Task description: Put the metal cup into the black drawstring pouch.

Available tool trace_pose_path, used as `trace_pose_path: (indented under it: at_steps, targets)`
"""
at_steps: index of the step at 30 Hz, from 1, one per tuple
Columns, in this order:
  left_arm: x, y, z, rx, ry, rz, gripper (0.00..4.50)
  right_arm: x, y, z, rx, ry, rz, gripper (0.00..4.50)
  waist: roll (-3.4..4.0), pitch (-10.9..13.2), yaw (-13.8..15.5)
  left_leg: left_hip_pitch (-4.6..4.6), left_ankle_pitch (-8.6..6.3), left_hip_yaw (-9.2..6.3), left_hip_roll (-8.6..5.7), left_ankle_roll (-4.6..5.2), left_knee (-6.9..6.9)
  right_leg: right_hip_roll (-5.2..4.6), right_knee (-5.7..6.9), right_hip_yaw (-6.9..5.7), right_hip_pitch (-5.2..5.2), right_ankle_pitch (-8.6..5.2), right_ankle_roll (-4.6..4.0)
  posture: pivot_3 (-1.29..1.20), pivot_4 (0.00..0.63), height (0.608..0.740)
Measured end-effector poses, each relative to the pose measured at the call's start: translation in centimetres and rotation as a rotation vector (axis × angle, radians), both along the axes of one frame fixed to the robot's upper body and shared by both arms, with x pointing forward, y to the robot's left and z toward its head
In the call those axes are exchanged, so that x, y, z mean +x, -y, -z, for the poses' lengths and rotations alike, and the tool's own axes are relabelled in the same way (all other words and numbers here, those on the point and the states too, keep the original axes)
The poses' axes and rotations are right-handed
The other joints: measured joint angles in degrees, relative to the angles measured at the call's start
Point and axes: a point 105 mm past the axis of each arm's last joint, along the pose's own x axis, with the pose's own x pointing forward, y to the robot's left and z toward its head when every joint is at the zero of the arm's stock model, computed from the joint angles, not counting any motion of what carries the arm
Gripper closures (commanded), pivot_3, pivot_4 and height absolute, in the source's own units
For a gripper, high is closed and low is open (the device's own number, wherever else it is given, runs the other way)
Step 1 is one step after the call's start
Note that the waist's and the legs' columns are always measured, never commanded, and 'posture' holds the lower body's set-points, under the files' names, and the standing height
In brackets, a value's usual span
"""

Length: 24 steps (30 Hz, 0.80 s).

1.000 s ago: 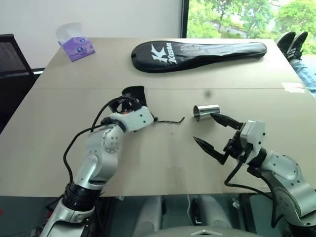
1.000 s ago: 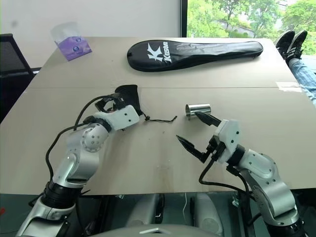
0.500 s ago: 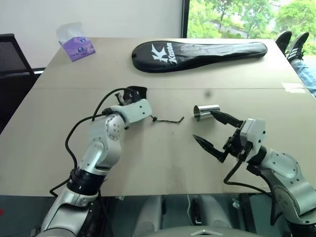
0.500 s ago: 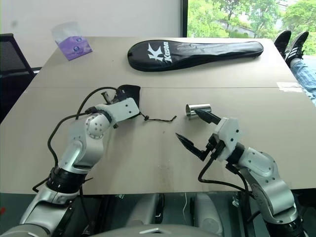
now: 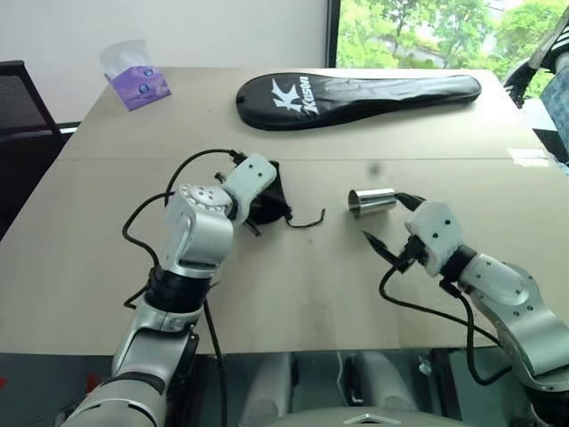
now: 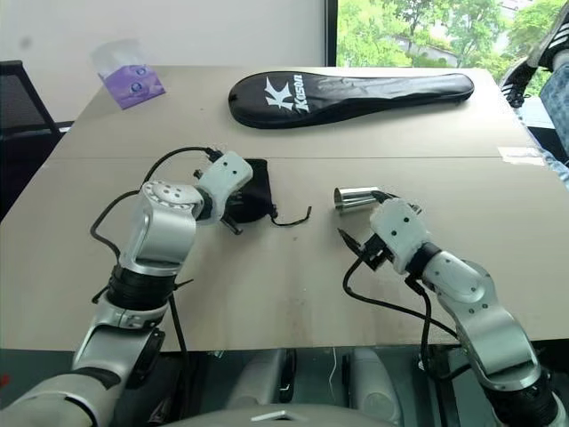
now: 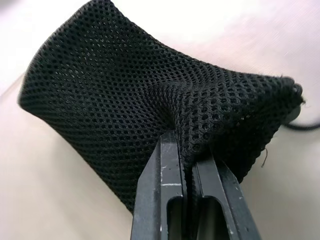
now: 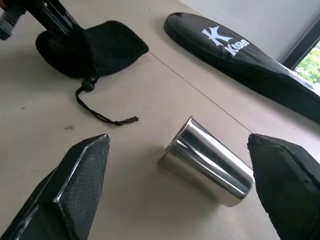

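Note:
The metal cup [image 5: 372, 202] lies on its side on the table, its open mouth facing the pouch. To its left sits the black drawstring pouch [image 5: 269, 201], a mesh bag with its cord [image 5: 307, 220] trailing toward the cup. My left gripper [image 7: 186, 150] is shut on a fold of the pouch's mesh, pinching it from above. The right gripper [image 5: 384, 218] stands open just in front of the cup, with one finger [image 8: 80, 185] on each side of it and neither touching it.
A long black racket cover [image 5: 356, 93] with white lettering lies across the back of the table [image 5: 89, 231]. A purple tissue pack [image 5: 138, 84] sits at the back left. A black chair [image 5: 22, 116] stands off the left edge, and a person's legs [image 5: 556, 71] show at the far right.
My left gripper has shut on the pouch and rolled its wrist, dragging the pouch slightly toward the cup. The right gripper has moved forward to straddle the cup, still open.

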Motion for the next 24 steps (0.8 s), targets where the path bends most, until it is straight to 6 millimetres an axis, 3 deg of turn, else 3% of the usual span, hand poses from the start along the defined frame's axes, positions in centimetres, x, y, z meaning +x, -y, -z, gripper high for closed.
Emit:
trace_pose_path:
  at_steps: [11,17,24]
  targets:
    - [0.4,0.2,0.5,0.001,0.015,-0.053,4.40,2.9,-2.2,-0.8,-0.157,-0.069,0.093,0.00,0.00,0.00,0.04,-0.02,0.00,-0.02,-0.02,0.00,-0.01,-0.10,0.00,0.00,-0.03,0.00,0.00,0.00,0.150,0.740]
    - [0.5,0.3,0.5,0.021,0.023,-0.050,4.40,6.0,-3.0,-0.4,-0.174,-0.095,0.200,0.00,0.00,0.01,-0.03,-0.02,0.00,0.00,-0.03,0.00,-0.02,-0.08,0.03,0.01,-0.08,0.00,-0.01,0.00,0.150,0.740]
    - [0.4,-0.3,0.6,0.032,0.019,-0.072,4.40,8.0,-2.0,0.9,-0.279,-0.044,0.322,0.00,0.01,0.01,0.03,-0.04,0.01,0.00,-0.06,-0.01,-0.05,-0.10,0.00,0.00,-0.08,0.00,-0.01,0.00,0.150,0.740]
